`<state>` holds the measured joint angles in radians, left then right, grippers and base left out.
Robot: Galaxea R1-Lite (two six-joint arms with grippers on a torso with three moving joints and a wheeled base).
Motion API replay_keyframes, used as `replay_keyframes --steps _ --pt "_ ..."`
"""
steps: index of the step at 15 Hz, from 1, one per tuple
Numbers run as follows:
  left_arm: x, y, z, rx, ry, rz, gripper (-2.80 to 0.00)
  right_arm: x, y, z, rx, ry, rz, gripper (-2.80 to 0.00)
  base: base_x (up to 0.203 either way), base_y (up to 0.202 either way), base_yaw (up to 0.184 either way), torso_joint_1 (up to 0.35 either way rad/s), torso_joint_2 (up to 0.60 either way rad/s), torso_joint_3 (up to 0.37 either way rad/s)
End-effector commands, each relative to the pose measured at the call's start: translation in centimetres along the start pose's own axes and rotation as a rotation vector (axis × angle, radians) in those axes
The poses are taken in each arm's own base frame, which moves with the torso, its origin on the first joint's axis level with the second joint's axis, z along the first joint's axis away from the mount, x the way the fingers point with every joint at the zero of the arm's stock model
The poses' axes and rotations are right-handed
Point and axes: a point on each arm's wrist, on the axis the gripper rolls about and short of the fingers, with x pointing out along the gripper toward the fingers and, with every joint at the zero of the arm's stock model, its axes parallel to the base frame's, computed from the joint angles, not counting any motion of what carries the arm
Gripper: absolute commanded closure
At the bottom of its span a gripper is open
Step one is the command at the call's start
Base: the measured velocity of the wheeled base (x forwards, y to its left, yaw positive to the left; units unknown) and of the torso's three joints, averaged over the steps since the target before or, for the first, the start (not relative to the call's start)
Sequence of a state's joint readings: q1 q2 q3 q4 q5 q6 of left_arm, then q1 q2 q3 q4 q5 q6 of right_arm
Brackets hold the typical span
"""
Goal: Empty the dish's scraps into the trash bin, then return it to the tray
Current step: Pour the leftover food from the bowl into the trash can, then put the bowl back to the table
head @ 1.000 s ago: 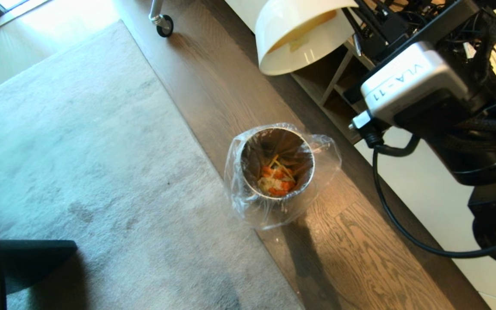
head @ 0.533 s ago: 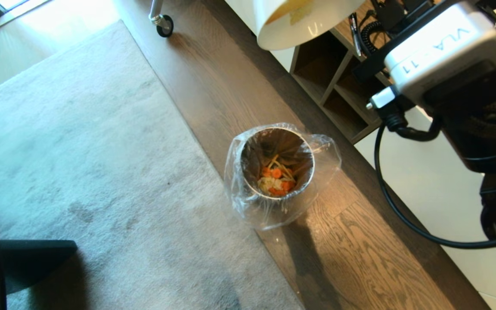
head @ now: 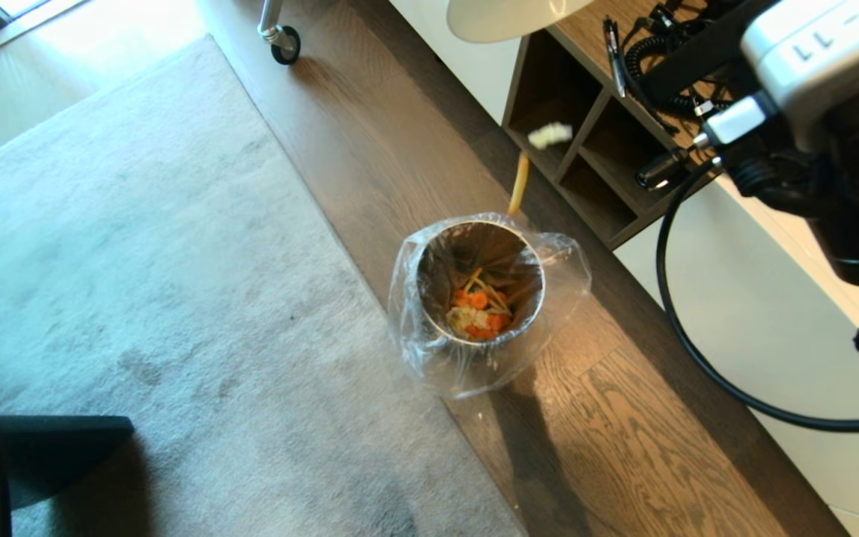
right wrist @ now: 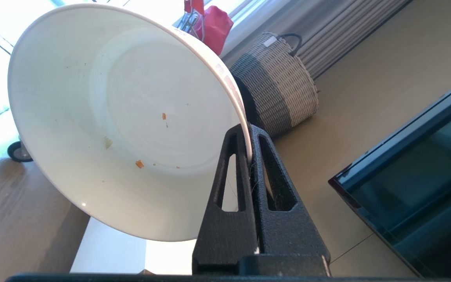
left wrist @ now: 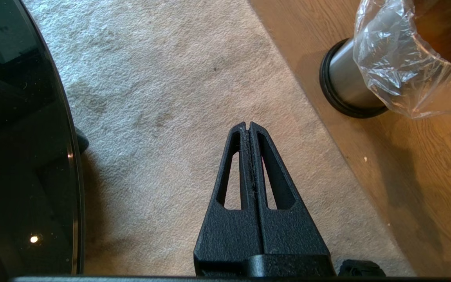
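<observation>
Lifted farther above the trash bin [head: 480, 282], the dish [right wrist: 119, 117] hangs emptied, right gripper [right wrist: 249, 135] fingers clamped on its rim; scraps [head: 479, 312] lie inside the bin.

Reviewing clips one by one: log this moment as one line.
right gripper: shut on dish rim | scraps: in bin, two bits falling | left gripper: shut, idle

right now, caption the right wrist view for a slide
Right gripper pinches the tilted dish by its rim.

Rug [head: 139, 261] lies open; bin [head: 482, 283] stands on the floor's wood strip, shelf [head: 579, 142] close behind it.
</observation>
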<state>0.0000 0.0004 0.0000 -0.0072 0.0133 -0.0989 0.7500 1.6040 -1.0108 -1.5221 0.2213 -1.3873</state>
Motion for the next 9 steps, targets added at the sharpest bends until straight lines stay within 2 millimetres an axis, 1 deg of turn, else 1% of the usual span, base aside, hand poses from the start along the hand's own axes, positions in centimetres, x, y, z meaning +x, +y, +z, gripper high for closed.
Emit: replay_keyframes --steps 1,4,9 --pt "0.0 0.0 0.0 -0.001 -0.001 0.0 0.0 -0.27 -0.68 0.23 -0.011 -0.009 -0.041 0.0 0.0 0.0 0.0 0.0 0.0 0.0" --pt "0.0 0.0 0.0 -0.001 -0.001 0.0 0.0 -0.16 -1.03 0.27 -0.013 -0.012 -0.052 0.0 0.0 0.0 0.0 0.0 0.0 0.0" --pt "0.0 0.0 0.0 -0.001 -0.001 0.0 0.0 -0.35 -0.46 0.21 0.011 -0.008 -0.031 0.0 0.0 0.0 0.0 0.0 0.0 0.0"
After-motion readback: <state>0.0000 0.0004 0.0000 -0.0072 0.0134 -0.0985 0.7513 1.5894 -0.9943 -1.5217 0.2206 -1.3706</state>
